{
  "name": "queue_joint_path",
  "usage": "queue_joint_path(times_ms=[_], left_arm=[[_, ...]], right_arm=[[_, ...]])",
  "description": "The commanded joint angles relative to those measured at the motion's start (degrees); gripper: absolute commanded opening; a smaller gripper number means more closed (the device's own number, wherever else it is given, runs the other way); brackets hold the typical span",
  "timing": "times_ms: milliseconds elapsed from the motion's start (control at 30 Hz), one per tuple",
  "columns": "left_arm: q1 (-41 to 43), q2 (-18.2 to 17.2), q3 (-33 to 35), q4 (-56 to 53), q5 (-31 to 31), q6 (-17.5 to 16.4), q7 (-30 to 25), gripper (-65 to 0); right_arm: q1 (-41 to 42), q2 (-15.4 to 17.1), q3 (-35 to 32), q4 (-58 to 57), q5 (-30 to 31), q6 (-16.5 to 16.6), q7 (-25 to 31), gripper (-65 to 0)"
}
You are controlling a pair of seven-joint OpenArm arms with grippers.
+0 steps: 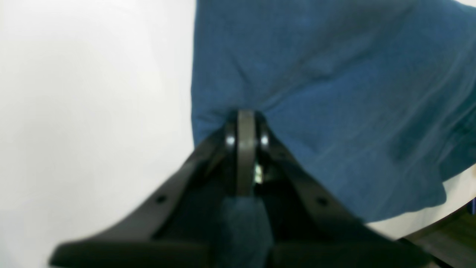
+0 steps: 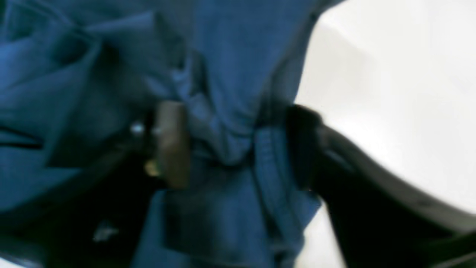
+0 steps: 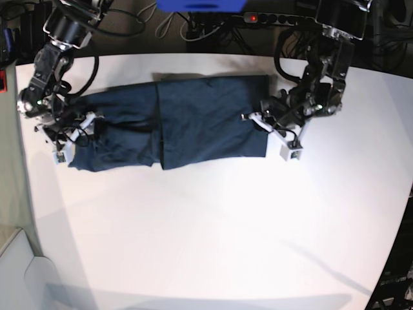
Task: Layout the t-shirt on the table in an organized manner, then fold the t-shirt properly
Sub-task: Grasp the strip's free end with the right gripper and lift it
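The dark navy t-shirt (image 3: 181,126) lies stretched sideways across the far part of the white table (image 3: 206,226), folded over itself near the middle. My left gripper (image 1: 246,115) is shut on the t-shirt (image 1: 327,93) at its edge, at the right end of the cloth in the base view (image 3: 259,120). My right gripper (image 2: 238,145) stands with its jaws wide apart and a bunched fold of the t-shirt (image 2: 230,74) between them, at the cloth's left end (image 3: 74,134). That view is blurred.
Cables and a power strip (image 3: 271,18) lie behind the table's far edge. A blue object (image 3: 200,5) sits at the top centre. The table's curved edge (image 3: 393,245) runs down the right. Dark floor (image 1: 446,238) shows past the table corner.
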Motion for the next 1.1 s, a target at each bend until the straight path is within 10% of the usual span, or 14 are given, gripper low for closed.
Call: queue_joint_path(times_ms=[0, 200, 1067], left_arm=[[-0.32, -0.52, -0.25, 0.05, 0.95, 0.86, 0.92, -64.8], [-0.41, -0.34, -0.25, -2.24, 0.95, 0.86, 0.92, -64.8], [-3.05, -0.08, -0.34, -2.15, 0.52, 0.86, 0.83, -64.8]], right_arm=[[-1.39, -0.74, -0.31, -1.97, -4.62, -0.18, -7.79, -37.6], [-1.39, -0.74, -0.39, -1.97, -4.70, -0.18, -7.88, -65.0], [-1.39, -5.40, -4.79, 31.62, -1.45, -0.18, -23.70, -65.0]])
